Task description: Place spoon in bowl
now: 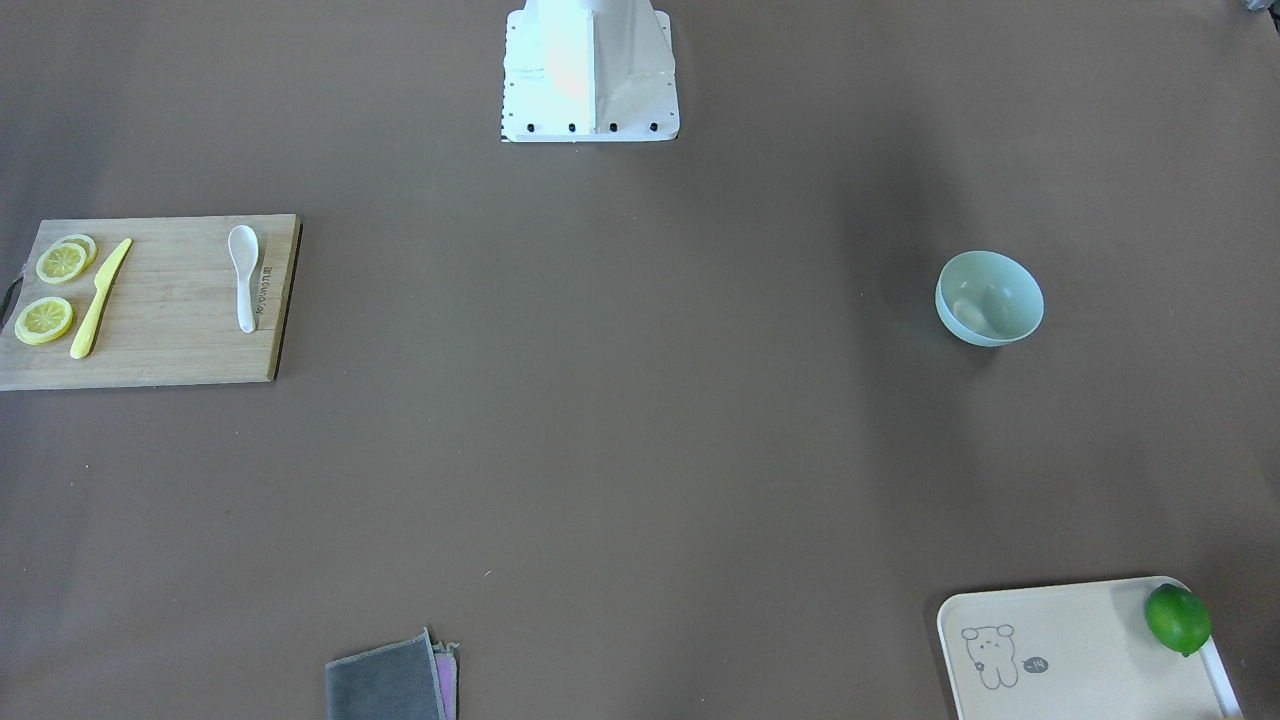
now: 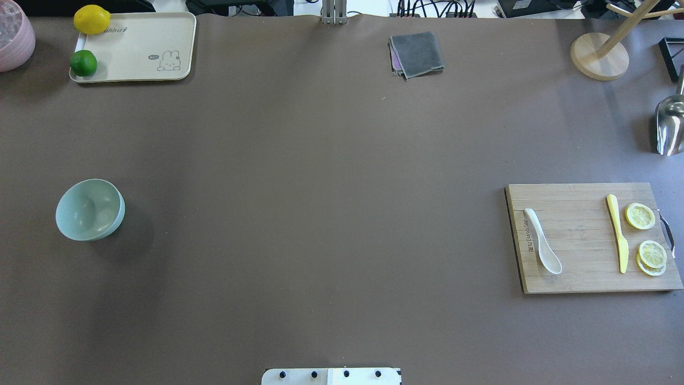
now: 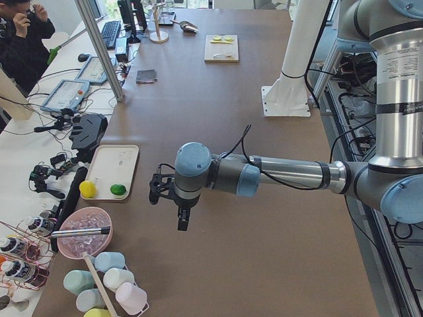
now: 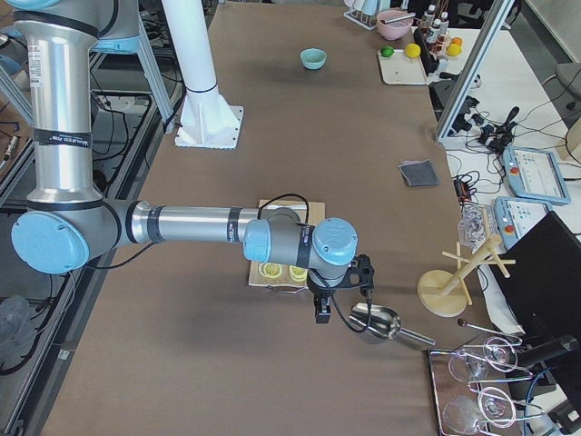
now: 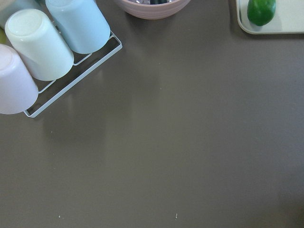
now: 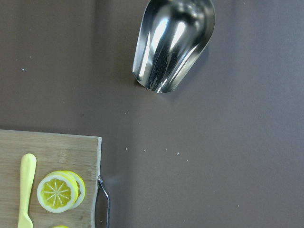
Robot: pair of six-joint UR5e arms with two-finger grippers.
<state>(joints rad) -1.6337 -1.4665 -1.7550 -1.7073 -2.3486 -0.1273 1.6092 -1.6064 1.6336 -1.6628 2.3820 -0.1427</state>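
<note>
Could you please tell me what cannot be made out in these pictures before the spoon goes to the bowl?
- Left gripper: seen only in the exterior left view, so open or shut cannot be told.
- Right gripper: seen only in the exterior right view, so the same doubt applies.
- Spoon: not discernible in the exterior right view, where the right arm crosses the cutting board.
- Bowl: outside both wrist views.

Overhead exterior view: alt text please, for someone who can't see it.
A white spoon lies on a wooden cutting board at the right, beside a yellow knife and lemon slices; a mint-green bowl stands far off at the left. No robot arm shows.
</note>
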